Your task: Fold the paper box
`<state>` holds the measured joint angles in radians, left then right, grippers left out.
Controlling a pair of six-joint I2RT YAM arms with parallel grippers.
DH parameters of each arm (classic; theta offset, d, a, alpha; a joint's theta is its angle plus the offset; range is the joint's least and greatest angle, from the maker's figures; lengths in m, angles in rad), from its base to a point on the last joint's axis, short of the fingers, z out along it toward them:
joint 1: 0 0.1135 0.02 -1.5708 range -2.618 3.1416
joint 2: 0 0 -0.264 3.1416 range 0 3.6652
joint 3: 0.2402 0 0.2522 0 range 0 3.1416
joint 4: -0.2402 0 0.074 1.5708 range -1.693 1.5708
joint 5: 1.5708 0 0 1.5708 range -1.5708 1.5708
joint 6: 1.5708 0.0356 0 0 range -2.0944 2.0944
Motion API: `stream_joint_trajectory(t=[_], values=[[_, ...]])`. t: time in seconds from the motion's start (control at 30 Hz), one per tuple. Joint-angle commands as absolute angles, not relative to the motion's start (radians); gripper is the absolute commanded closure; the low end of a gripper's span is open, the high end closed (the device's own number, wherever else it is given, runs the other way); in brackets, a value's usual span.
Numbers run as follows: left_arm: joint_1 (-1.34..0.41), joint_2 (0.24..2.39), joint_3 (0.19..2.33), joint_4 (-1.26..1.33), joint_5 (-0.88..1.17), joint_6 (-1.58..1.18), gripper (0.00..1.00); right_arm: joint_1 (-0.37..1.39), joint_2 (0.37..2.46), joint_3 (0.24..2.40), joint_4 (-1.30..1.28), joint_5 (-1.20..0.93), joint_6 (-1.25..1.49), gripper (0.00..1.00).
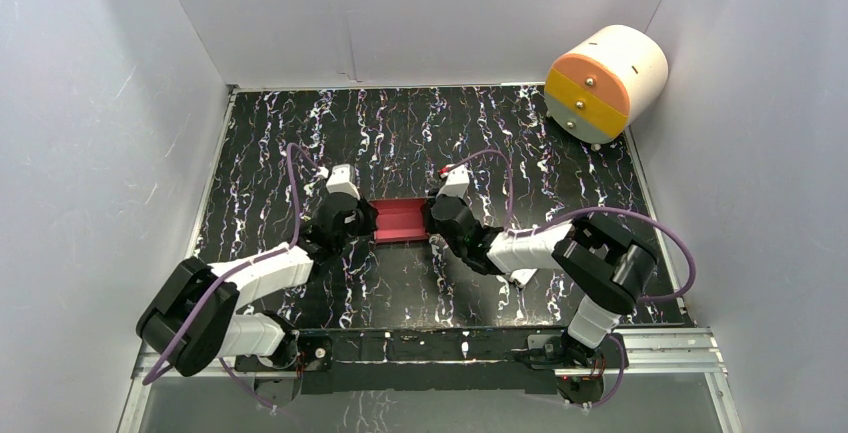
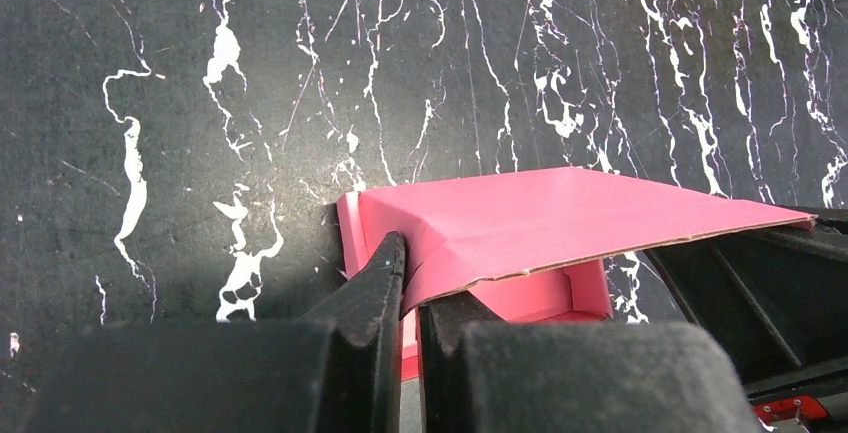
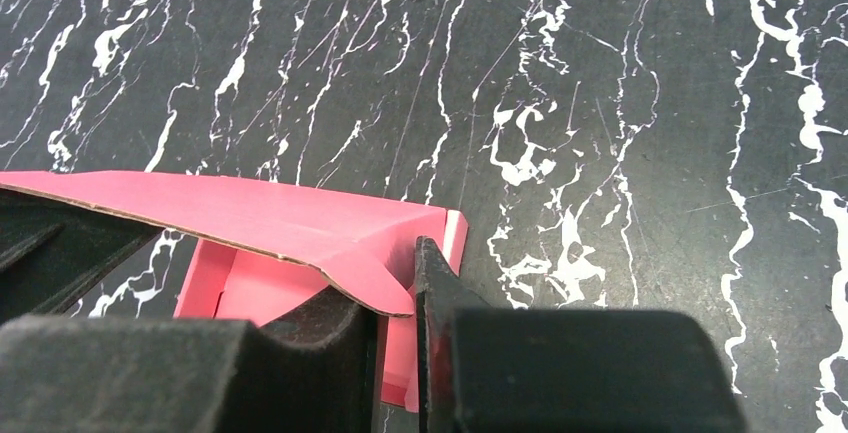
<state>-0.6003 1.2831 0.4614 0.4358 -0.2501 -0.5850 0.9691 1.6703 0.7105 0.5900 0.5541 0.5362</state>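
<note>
The paper box (image 1: 400, 220) sits on the black, white-veined table (image 1: 400, 128), about midway between its left and right edges and roughly halfway between its far and near edges. Its long side runs left to right. It is a shallow pink-red tray of thin card, and the two arms reach in toward it from either side. The left gripper (image 1: 367, 221) is at the box's left end. In the left wrist view its two black fingers (image 2: 370, 293) are clenched together on the card at that end, with no gap showing beside the pinched pink edge. A broad flap of the same card slopes up and away over the open inside of the box. The right gripper (image 1: 433, 218) is at the box's right end. In the right wrist view the end wall of the box stands between its fingers (image 3: 435, 283), and the tip of a long flap reaches into that gap. The jaws stand a little apart there, and I cannot tell whether they are pinching the card or only bracketing it. A white cylinder (image 1: 610, 78) with an orange and yellow face lies on its side at the table's far right corner, well apart from the box and both arms.
</note>
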Motion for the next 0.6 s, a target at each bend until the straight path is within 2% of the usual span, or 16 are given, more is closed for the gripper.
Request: stream_joint_trajectory(t=[0.0,0.27,0.4,0.5,0.57], values=[[-0.601,1.24,0.398,0.408,-0.294,-0.601,0.98,0.969,1.645,0.655,0.602,0.556,0.52,0.78],[-0.606,1.204,0.367,0.428,-0.319,-0.561,0.98,0.975,1.589,0.622,0.632,0.5,0.487,0.7],[-0.607,1.186,0.349,0.438,-0.34,-0.56,0.98,0.975,1.578,0.608,0.652,0.488,0.467,0.7],[-0.61,1.176,0.34,0.448,-0.344,-0.582,0.98,0.976,1.578,0.609,0.651,0.494,0.484,0.77],[-0.614,1.172,0.336,0.462,-0.341,-0.598,0.99,0.976,1.585,0.615,0.646,0.514,0.503,0.86]])
